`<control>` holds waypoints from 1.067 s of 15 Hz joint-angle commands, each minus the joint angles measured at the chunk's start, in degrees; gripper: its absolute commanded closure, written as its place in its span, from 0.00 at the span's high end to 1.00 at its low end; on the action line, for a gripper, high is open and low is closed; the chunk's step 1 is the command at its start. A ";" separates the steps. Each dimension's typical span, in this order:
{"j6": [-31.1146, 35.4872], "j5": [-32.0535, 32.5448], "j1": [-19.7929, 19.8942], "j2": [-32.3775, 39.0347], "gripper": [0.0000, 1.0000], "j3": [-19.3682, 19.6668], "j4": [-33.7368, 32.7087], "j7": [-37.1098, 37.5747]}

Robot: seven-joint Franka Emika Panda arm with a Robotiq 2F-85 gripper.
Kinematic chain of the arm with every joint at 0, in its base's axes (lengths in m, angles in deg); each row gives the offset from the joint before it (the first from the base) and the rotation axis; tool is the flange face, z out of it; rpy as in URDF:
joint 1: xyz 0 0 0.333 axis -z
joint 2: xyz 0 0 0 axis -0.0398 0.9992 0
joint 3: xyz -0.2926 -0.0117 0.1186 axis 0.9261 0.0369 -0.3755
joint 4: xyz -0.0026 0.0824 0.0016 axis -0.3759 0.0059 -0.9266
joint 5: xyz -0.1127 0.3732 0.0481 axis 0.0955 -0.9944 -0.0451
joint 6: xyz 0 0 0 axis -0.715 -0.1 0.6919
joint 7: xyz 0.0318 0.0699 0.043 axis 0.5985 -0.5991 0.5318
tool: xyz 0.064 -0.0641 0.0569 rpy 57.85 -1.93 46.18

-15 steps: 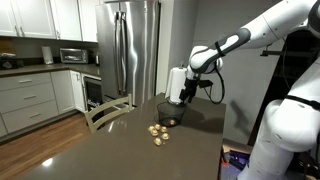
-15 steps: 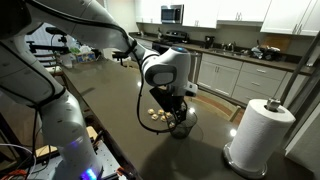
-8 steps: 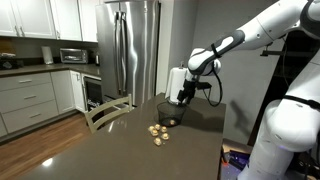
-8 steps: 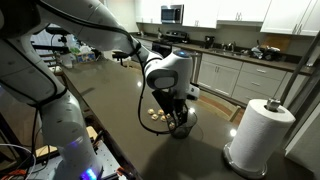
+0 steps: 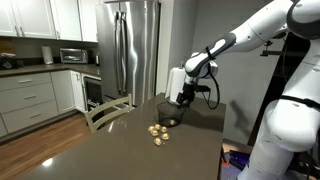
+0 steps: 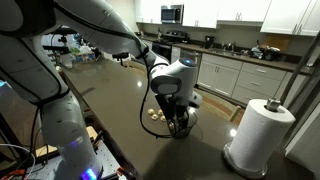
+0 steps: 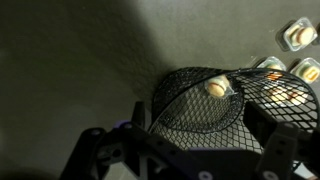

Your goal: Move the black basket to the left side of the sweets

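Note:
The black basket [image 5: 169, 111] is a dark wire-mesh cylinder that stands on the dark tabletop beside the sweets [image 5: 158, 133]. It also shows in the other exterior view [image 6: 184, 124], with the sweets [image 6: 155, 114] next to it. My gripper [image 5: 182, 100] hangs right over it, low at its rim [image 6: 179, 113]. In the wrist view the mesh basket [image 7: 200, 108] fills the space between my two wide-spread fingers [image 7: 268, 140]. One sweet shows through the mesh, and other sweets [image 7: 298, 36] lie at the top right. The jaws stand open astride the basket.
A white paper-towel roll [image 5: 176, 82] stands just behind the basket and is large in an exterior view [image 6: 258, 135]. A wooden chair back [image 5: 108, 112] sits at the table's far edge. Kitchen cabinets and a steel fridge [image 5: 133, 50] stand beyond.
The wrist has shifted slightly over the basket and settled a little lower. The basket and the sweets have not moved.

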 commanded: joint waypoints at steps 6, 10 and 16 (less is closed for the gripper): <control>0.54 -5.13 1.57 6.00 0.74 -0.94 -2.53 -3.52; 0.40 -5.70 1.90 6.52 0.46 -1.31 -2.77 -3.59; 0.10 -3.59 2.07 5.36 0.07 -1.88 -3.20 -1.79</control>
